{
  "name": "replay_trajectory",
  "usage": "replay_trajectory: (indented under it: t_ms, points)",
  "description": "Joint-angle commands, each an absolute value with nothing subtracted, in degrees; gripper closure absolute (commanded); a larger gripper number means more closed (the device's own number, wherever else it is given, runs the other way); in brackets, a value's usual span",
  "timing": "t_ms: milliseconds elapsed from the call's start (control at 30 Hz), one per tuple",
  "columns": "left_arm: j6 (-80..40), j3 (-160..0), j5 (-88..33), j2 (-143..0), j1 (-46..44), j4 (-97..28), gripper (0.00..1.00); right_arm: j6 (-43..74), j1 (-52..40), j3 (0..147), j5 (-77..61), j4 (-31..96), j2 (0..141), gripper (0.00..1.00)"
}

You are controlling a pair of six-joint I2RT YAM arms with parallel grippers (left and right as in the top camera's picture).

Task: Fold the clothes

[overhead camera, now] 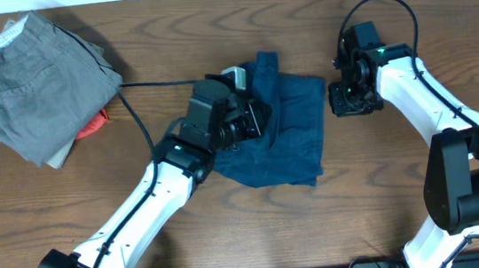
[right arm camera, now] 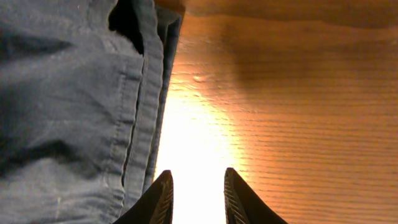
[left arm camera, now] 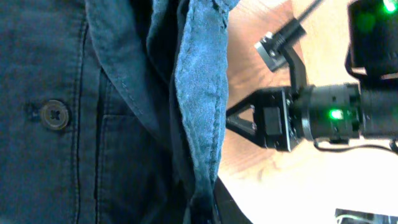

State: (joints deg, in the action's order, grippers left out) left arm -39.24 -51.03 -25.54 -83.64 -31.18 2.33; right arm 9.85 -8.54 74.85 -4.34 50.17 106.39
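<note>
Left end effector (overhead camera: pixel 258 116) grips shorts, nearly closed; right end effector (right arm camera: pixel 196 183) gapes open.

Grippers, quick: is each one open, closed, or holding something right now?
Left gripper: holding the navy shorts, fingers nearly closed.
Right gripper: open, empty, above the table beside the shorts.
</note>
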Motion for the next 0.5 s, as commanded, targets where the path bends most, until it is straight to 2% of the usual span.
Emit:
replay_trajectory:
  t_ms: [0,133,200,233,367,467]
  points:
    - [-39.75,-51.22,-26.33,-84.9,-33.01,2.24,0.86,9.58,-9.04,73.58,-3.4,50.19,107.18,0.74]
    - [-39.75,-51.22,-26.35,-86.63,-35.83,2.61,0.54,9.63,-9.06,73.28,-3.42,50.06,107.18,0.73]
    - [-39.44,-51.22,-26.35,-86.89,-36.88,3.36,0.32,9.63,-9.02,73.28,-3.42,50.11,107.18,0.69]
    - [-37.91,-51.24,-26.39,-86.74,-36.95,3.92,0.25,9.61,-8.91,73.28,-3.33,50.17,107.18,0.68]
    - [-28.23,-51.24,-26.3,-84.09,-32.75,4.05,0.24,9.61,-7.84,73.3,-2.74,51.18,106.96,0.66]
    - [-26.39,-51.24,-24.58,-82.81,-26.04,3.29,0.21,9.63,-6.46,73.45,-2.85,51.92,106.39,0.66]
